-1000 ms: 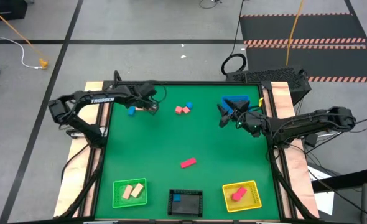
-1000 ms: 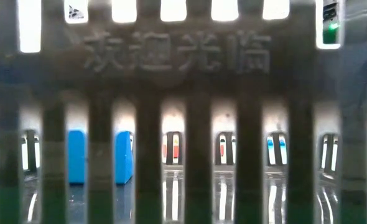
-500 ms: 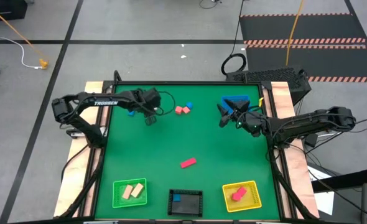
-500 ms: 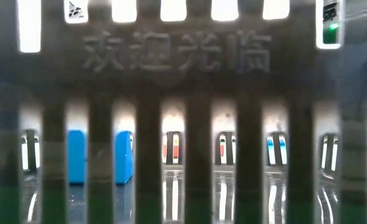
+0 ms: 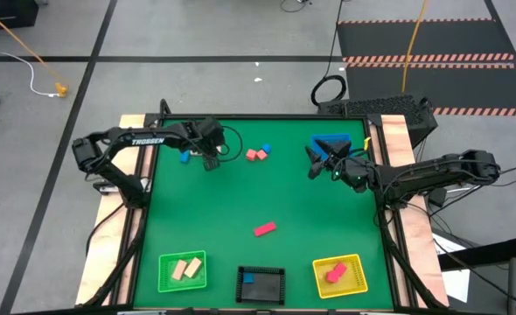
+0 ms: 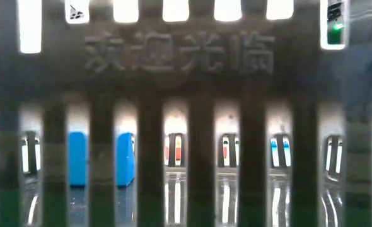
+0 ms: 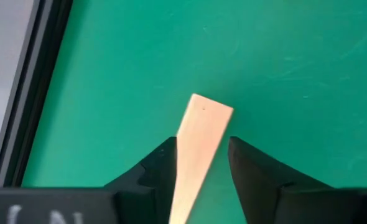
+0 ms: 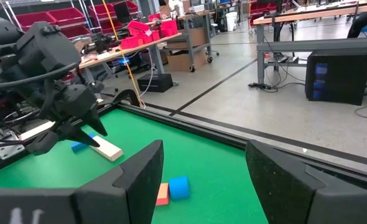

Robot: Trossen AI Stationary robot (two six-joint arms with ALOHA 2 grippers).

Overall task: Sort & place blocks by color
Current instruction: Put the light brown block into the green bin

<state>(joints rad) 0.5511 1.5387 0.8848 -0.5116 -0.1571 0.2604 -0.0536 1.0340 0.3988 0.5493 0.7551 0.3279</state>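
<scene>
While the left gripper (image 5: pixel 211 163) was open over a tan bar (image 7: pixel 196 146) at upper left, an off-centre hold would risk the bar slipping out.

Blocks counted in the high view, plus one in the wrist views:

- Red or pink blocks: two pink cubes (image 5: pixel 253 155), one red bar (image 5: pixel 264 229), one red block (image 5: pixel 335 274) in the yellow tray.
- Blue blocks: three: (image 5: pixel 264 150), (image 5: pixel 184 157), (image 5: pixel 248 279).
- Tan bare-wood blocks: three: two (image 5: pixel 184 269) in the green tray, one bar (image 7: pixel 196 146).
- Mesh trays: three, at six o'clock: green (image 5: pixel 164 282), black (image 5: pixel 277 286), yellow (image 5: pixel 358 282).
- Flat blue tray (image 5: pixel 331 141): one, at one o'clock.
</scene>
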